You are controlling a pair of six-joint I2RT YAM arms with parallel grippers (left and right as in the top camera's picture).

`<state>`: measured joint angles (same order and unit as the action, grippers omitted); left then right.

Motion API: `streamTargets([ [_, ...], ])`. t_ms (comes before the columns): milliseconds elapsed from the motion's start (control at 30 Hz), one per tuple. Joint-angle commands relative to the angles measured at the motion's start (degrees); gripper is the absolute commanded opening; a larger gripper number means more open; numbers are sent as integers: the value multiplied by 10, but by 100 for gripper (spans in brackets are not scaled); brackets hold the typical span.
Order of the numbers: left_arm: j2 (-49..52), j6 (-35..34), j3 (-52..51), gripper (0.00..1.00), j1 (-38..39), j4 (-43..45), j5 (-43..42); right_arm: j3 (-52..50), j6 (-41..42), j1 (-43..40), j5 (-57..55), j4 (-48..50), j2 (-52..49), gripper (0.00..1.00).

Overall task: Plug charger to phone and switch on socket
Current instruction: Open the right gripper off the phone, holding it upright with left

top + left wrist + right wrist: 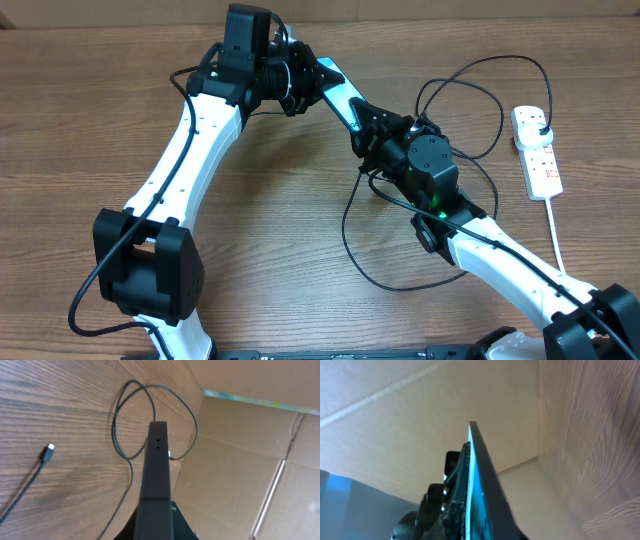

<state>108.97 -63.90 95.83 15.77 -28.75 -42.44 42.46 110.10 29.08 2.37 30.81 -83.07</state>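
The slim rectangular smartphone (340, 92) is well left of the white plastic power strip (540, 160); the thin black cable (344, 225) loops between.

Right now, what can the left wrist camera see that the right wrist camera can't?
Only the left wrist view shows the charger: its tiny connector tip lies loose on the table, not plugged in, and its black cable loops further back. Only the right wrist view shows the bright blue screen side of the phone. Both views show the phone edge-on up close, the wooden table and the cardboard wall.
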Motion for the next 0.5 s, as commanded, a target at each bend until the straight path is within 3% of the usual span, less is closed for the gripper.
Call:
streamTargets([
  [0, -7, 27, 8, 4, 2, 2, 19, 23, -15, 8, 7, -6, 0, 27],
  [167, -7, 52, 8, 4, -7, 0, 19, 23, -30, 7, 7, -29, 0, 63],
  [333, -7, 122, 8, 4, -39, -33, -16, 23, -134, -13, 15, -80, 0, 98],
  [467, -7, 208, 8, 4, -80, -71, -68, 23, -237, -50, 40, -182, 0, 100],
])
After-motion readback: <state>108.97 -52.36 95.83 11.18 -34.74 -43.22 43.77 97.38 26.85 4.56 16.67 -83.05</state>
